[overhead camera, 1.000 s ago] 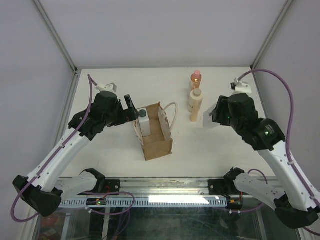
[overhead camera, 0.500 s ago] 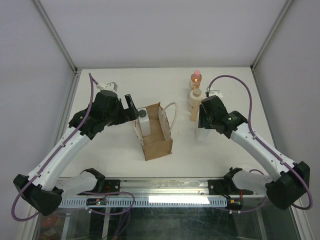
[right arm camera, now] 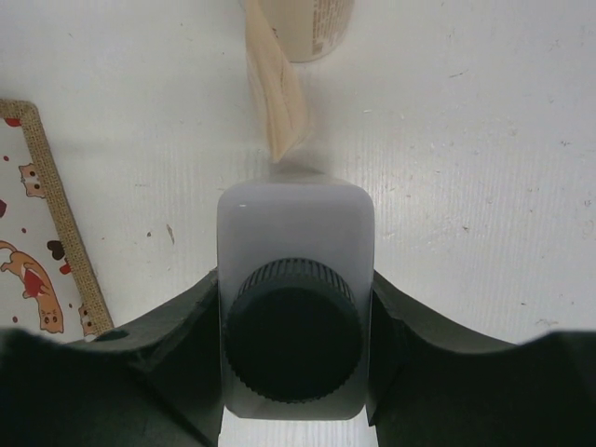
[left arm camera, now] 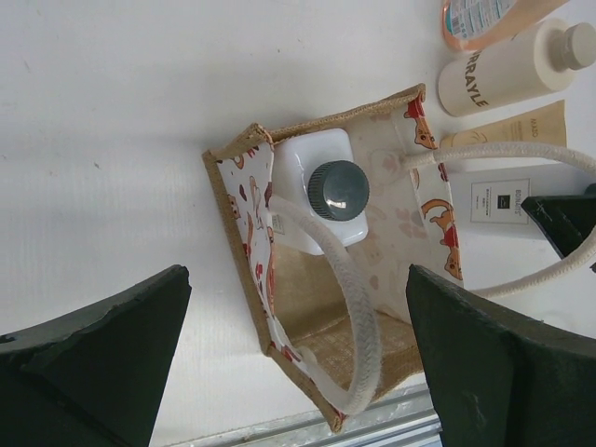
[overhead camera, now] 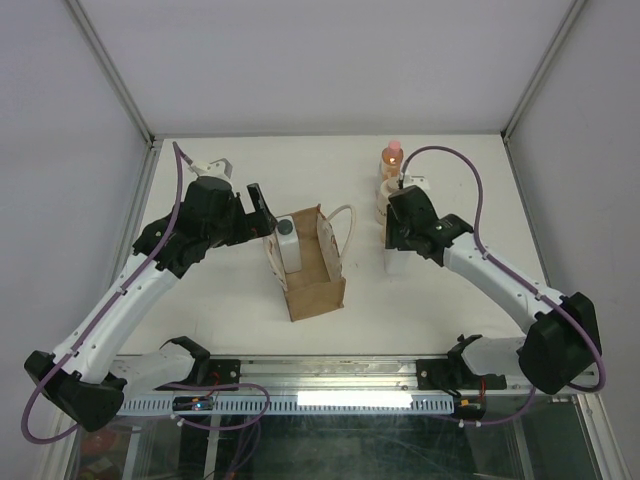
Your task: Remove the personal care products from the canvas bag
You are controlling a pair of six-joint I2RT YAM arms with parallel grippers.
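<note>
The canvas bag [overhead camera: 312, 268] stands open mid-table; it also shows in the left wrist view [left arm camera: 279, 307]. One white bottle with a grey cap [left arm camera: 321, 191] stands inside it, at the far end [overhead camera: 288, 240]. My left gripper [overhead camera: 262, 213] hovers open beside the bag's far left corner, jaws wide apart [left arm camera: 298, 372]. My right gripper [overhead camera: 398, 243] is shut on the second white bottle [right arm camera: 294, 307], which is upright over the table right of the bag [overhead camera: 396, 265]. The orange bottle [overhead camera: 391, 157] and the cream bottle [overhead camera: 383, 197] stand behind it.
A flat cream tube [right arm camera: 276, 98] stands between the cream bottle and the held bottle. The bag's white loop handle [overhead camera: 345, 225] sticks out toward the right arm. The enclosure walls border the white table [overhead camera: 460, 300].
My right arm has swung left and in, ending over the spot just right of the bag with the white bottle in its jaws. My left arm has hardly moved.
</note>
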